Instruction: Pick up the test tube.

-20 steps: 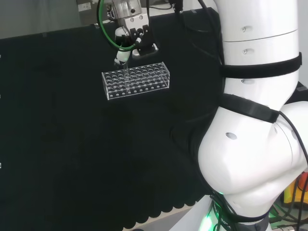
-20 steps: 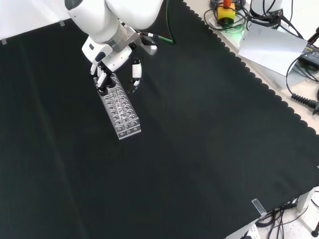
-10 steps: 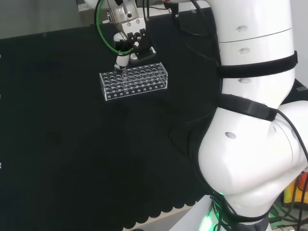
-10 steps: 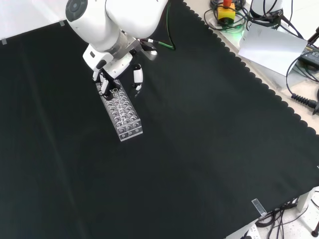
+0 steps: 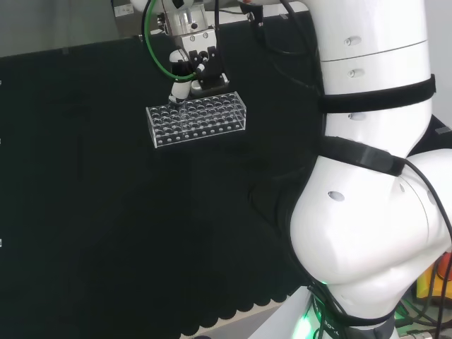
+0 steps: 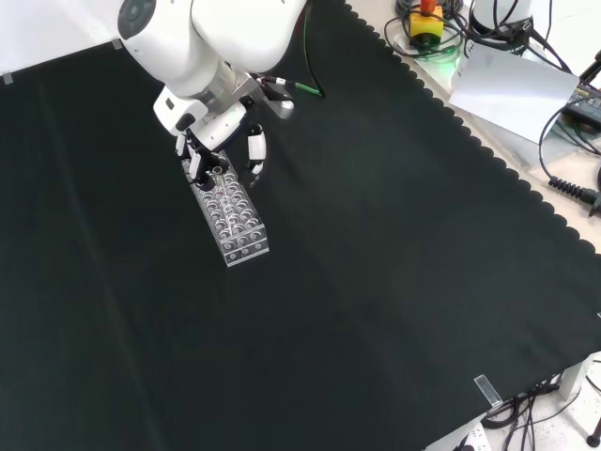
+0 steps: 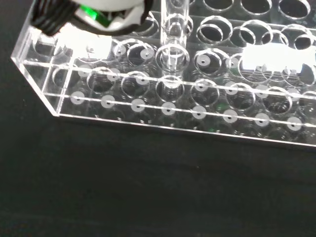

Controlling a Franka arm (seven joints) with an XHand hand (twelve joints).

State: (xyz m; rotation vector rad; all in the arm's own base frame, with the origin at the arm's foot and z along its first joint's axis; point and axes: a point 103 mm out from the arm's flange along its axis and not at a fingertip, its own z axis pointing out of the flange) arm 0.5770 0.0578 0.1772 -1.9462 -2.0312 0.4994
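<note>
- My hand (image 5: pixel 192 65) hangs over the far end of the clear test tube rack (image 5: pixel 198 118), above the rack's left end as the head view shows it.
- In the front view my hand (image 6: pixel 218 141) sits at the rack's (image 6: pixel 230 211) upper end, with one white finger (image 6: pixel 254 150) standing off to the right of the rack, clear of its wall.
- My fingers are curled down toward the rack top; whether they are closed on the tube I cannot tell, as the glass at their tips is too faint in both wide views.
- The test tube (image 7: pixel 174 34) stands upright in a hole of the rack (image 7: pixel 163 116), in a row back from the near edge and a few holes in from the rack's end wall, as the wrist view shows.
- The holes next to the tube look empty, so there is free air around its stem above the rack top.
- The rack's near long edge runs straight along the black cloth of the table (image 7: pixel 123 187), with bare cloth all along it.
- In the front view, the table (image 6: pixel 376 282) lies open below and to the right of the rack, out to the scalloped cloth edge (image 6: pixel 526 197).
- In the head view, bare cloth spreads left of and in front of the rack, while my own white arm links (image 5: pixel 374 176) stand well to its right.
</note>
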